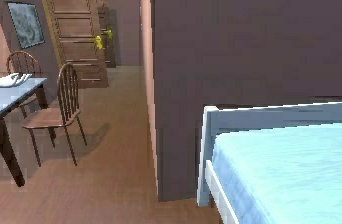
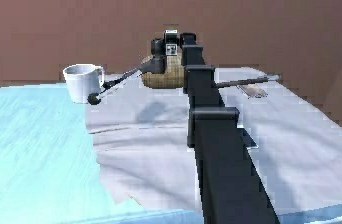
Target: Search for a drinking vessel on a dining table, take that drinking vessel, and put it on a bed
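Over the bed [image 2: 39,150] in the arm side view, the arm [image 2: 214,130] runs out across the pale blue cover and a rumpled grey-white sheet [image 2: 149,140]. The gripper [image 2: 101,92] is at its far end, with 2 thin fingers [image 2: 119,78] pointing toward the view's left.

The white mug [image 2: 80,80] is right at the fingertips, on their left. It is upright, with the handle on the side facing the fingers. Its base shows against the cover, below the bed's far edge, so I can't tell if it rests on the cover or hangs clear. For the same reason I can't tell whether the gripper holds anything.

Key relation: the mug lies straight along the finger line, left of the gripper body. The finger axis slants down-left and the mug axis is vertical, so they are roughly square to each other.

Judgement: this looks like the placing step, late in the task. The next move needs the mug fully over the mattress, not at the edge. Risks are 2: it tips on the soft cover, or it drops off the far side.

The forward view has the footboard [image 1: 211,130] at right. The dining table [image 1: 9,100] and 2 chairs [image 1: 64,100] are well apart at left.
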